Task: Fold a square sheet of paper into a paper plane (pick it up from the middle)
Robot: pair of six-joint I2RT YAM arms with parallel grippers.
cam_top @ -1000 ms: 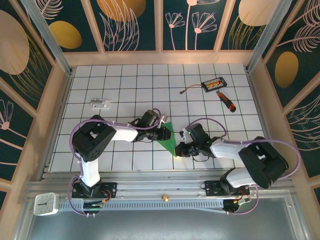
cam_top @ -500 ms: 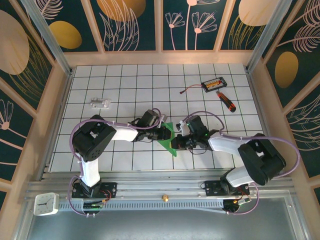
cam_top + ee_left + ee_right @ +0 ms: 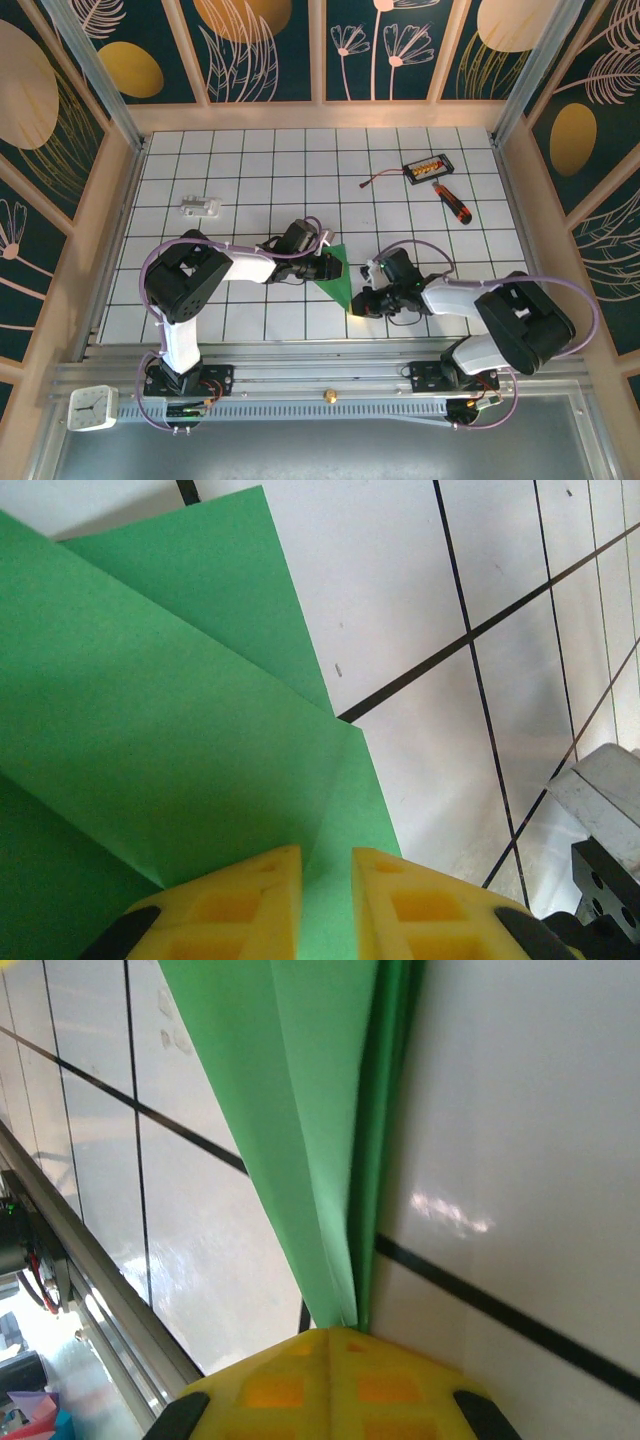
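Note:
The square sheet of paper (image 3: 341,287) is creased into a narrow green wedge on the tiled table, its point toward the near edge. My left gripper (image 3: 326,266) rests on the wedge's wide far end. In the left wrist view its yellow fingertips (image 3: 326,855) stand a narrow gap apart, with overlapping green layers (image 3: 150,730) under and ahead of them. My right gripper (image 3: 358,304) is at the near point. In the right wrist view its jaws (image 3: 333,1332) are shut, and the paper's long folded edge (image 3: 290,1110) runs straight up from their tips.
A black box with orange parts (image 3: 427,167) and a black-and-orange screwdriver (image 3: 452,203) lie at the back right. A small pale object (image 3: 200,207) sits at the back left. The metal rail (image 3: 330,385) runs along the near edge, close to my right gripper.
My right gripper slid up along the fold toward the paper's middle, then came back down to the near point. The left gripper and the paper stayed put.

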